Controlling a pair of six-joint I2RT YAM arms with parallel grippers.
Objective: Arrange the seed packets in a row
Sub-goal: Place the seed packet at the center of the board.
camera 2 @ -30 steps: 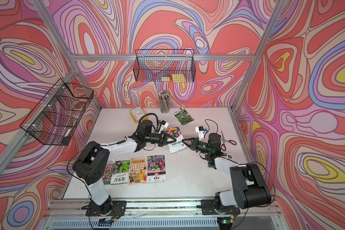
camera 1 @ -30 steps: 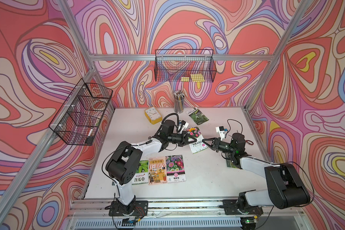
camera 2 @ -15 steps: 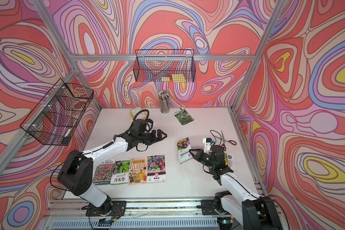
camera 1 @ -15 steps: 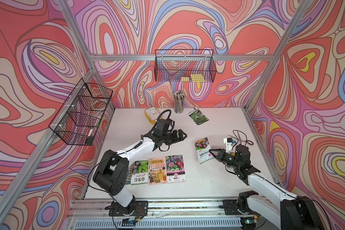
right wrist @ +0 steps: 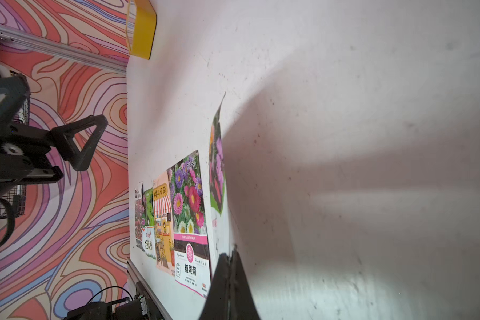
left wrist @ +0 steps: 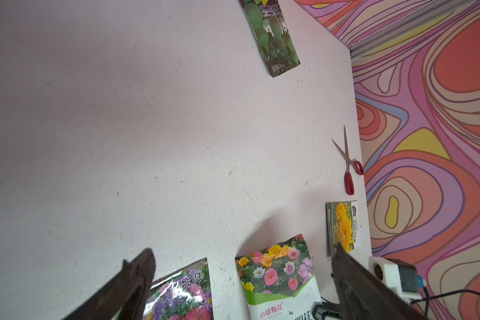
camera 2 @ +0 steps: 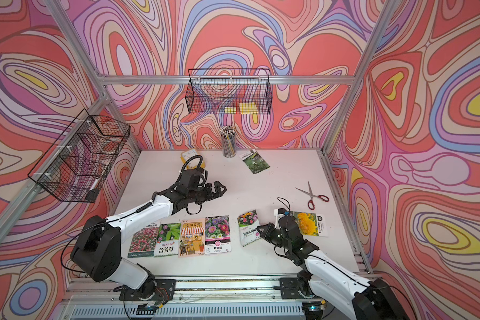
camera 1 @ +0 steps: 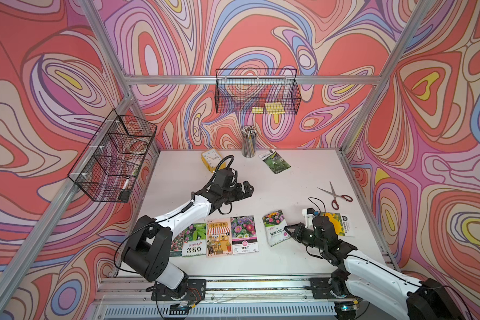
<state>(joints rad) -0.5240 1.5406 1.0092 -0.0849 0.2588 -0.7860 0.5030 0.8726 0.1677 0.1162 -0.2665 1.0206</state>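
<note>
Four seed packets lie side by side along the bench's (camera 1: pixel 283 182) front edge: a red flower-field packet (camera 2: pixel 143 241), partly under the left arm (camera 2: pixel 139 212), a green-leaf packet (camera 1: pixel 196 239), an orange shopfront packet (camera 1: pixel 218 238) and a purple-aster packet (camera 1: pixel 243 234). Just right of them, the right gripper (camera 1: pixel 287 229) is pinched tight on the edge of a mixed-flower packet (camera 1: pixel 275 225), which sits askew; whether it lies flat I cannot tell. The left gripper (camera 1: pixel 248 190) hangs spread wide over mid-bench, holding nothing. A sunflower packet (camera 1: pixel 340 223) lies by the right edge. A dark green packet (camera 1: pixel 275 164) lies near the back edge beside the pencil cup (camera 1: pixel 249 146).
</note>
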